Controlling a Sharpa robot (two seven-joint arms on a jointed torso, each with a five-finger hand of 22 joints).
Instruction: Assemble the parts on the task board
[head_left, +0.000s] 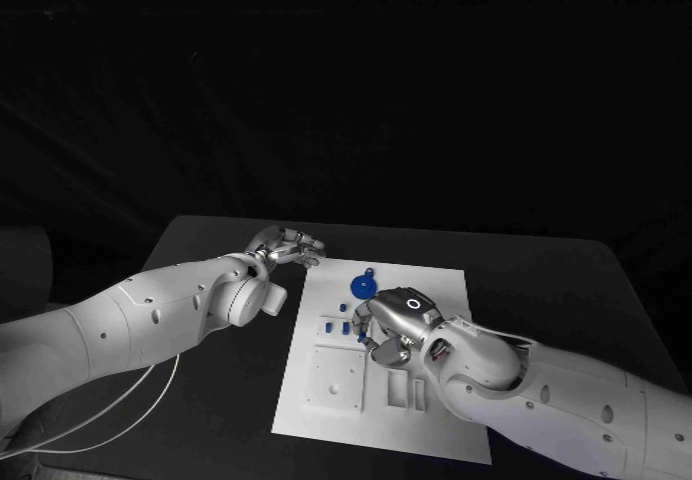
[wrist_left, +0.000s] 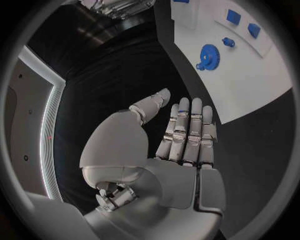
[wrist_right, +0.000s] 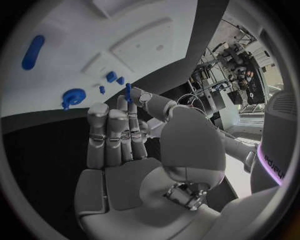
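The black table (head_left: 548, 270) carries the white task board (head_left: 433, 290) at its middle, and everything that matters sits on or beside that plate. The left hand (head_left: 289, 245) hovers over bare table just off the board's far corner on the robot's left side; the left wrist view shows its fingers straight and side by side, with nothing in them. The right hand (head_left: 389, 325) is above the middle of the board. In the right wrist view it pinches a slim blue pin (wrist_right: 128, 92) between the thumb and a fingertip, the pin standing up past the fingertips.

Other parts lie on the board: a blue gear (head_left: 364, 285) near the board's far edge, and small blue blocks (head_left: 338, 326) just beside the right hand, toward the board's left side. A longer blue piece (wrist_right: 32, 51) lies well apart from these on the board.

The step in hand looks like seating the pin into a socket on the board. To do it well, the right hand should keep the pin upright and square to the plate, line its lower end over the hole before lowering, and descend slowly so a slight miss shows as tilt rather than a jam. The pinch is near one end, so side pressure could swing the pin; which socket is meant I cannot tell.
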